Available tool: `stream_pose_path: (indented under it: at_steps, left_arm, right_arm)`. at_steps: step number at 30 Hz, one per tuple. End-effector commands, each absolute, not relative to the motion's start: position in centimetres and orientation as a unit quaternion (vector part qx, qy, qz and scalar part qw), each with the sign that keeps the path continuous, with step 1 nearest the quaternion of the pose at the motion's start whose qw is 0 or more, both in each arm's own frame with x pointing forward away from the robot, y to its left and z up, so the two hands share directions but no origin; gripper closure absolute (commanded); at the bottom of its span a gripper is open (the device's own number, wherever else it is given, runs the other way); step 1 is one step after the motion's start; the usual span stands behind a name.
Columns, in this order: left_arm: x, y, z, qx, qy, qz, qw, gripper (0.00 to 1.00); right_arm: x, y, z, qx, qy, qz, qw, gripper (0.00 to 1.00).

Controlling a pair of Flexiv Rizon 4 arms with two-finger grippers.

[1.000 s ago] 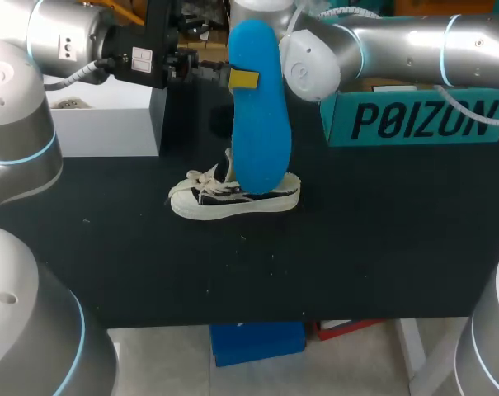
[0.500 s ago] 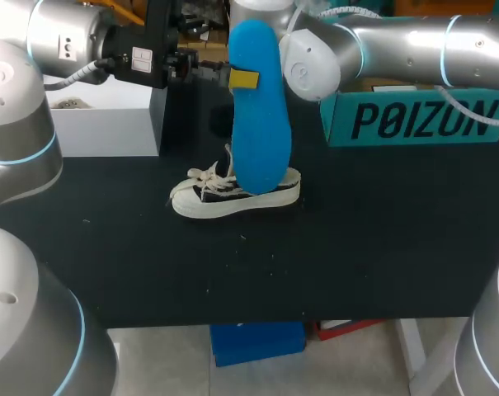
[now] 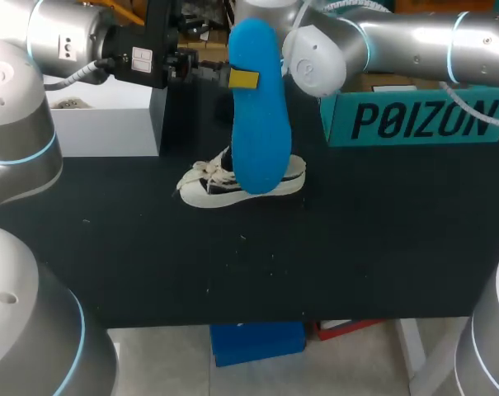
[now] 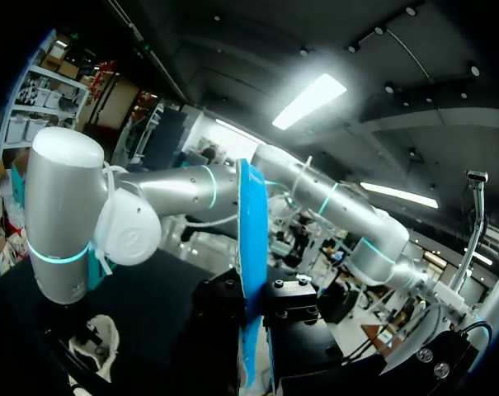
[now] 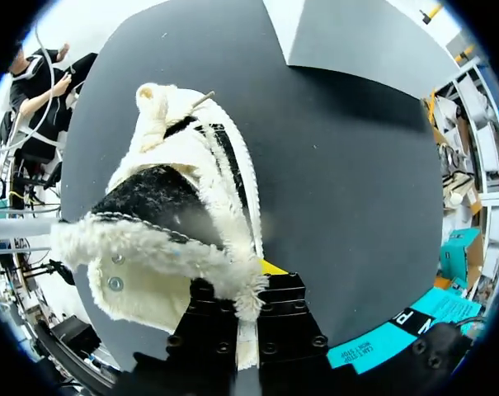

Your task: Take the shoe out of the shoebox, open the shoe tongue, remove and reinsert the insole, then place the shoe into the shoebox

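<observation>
A long blue insole (image 3: 260, 115) hangs upright above the table, and my left gripper (image 3: 233, 79) is shut on its upper part from the left. In the left wrist view the insole (image 4: 249, 247) stands edge-on between the black fingers. Below and behind it is the black and cream low shoe (image 3: 209, 185), toe to the left, laces loose, its heel end raised a little. My right gripper (image 5: 251, 285) is shut on the fleece-lined collar of the shoe (image 5: 171, 223). In the head view the insole hides that gripper. The teal shoebox (image 3: 414, 115) stands at the back right.
A white box (image 3: 101, 115) stands at the back left, under my left arm. The black tabletop (image 3: 356, 247) lies bare in front of the shoe and to its right. In the right wrist view a pale box (image 5: 356, 41) stands beyond the shoe's toe.
My right gripper has shut on the shoe's collar. The shoe has shifted right and toward the back, its heel lifting. The left gripper and the insole have not moved.
</observation>
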State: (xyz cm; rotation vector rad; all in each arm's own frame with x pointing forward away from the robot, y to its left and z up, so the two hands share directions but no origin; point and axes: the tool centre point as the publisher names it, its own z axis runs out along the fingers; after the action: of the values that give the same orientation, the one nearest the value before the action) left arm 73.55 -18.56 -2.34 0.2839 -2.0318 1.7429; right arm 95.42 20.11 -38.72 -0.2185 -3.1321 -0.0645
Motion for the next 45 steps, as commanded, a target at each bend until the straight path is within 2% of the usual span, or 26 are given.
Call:
stream_pose_path:
  at_steps: [1,7,17,30,45]
  left_arm:
    - [73.5,-18.7,-2.5,0.103,-0.735,0.632,0.222,1.0]
    - [73.5,-18.7,-2.5,0.103,-0.735,0.632,0.222,1.0]
    - [73.5,-18.7,-2.5,0.103,-0.735,0.632,0.222,1.0]
    - [73.5,-18.7,-2.5,0.103,-0.735,0.632,0.222,1.0]
    - [73.5,-18.7,-2.5,0.103,-0.735,0.632,0.222,1.0]
  right_arm:
    - [95.1,18.9,-35.3,-0.134,-0.991,0.008,-0.016,1.0]
    - [95.3,17.6,-32.9,-0.233,-0.972,0.037,-0.019,1.0]
    - [94.5,16.7,-30.1,-0.413,-0.91,0.016,-0.005,1.0]
    - [92.5,18.2,-30.1,-0.545,-0.837,-0.008,-0.037,1.0]
    - [91.7,18.8,-32.2,-0.62,-0.784,-0.02,-0.031,1.0]
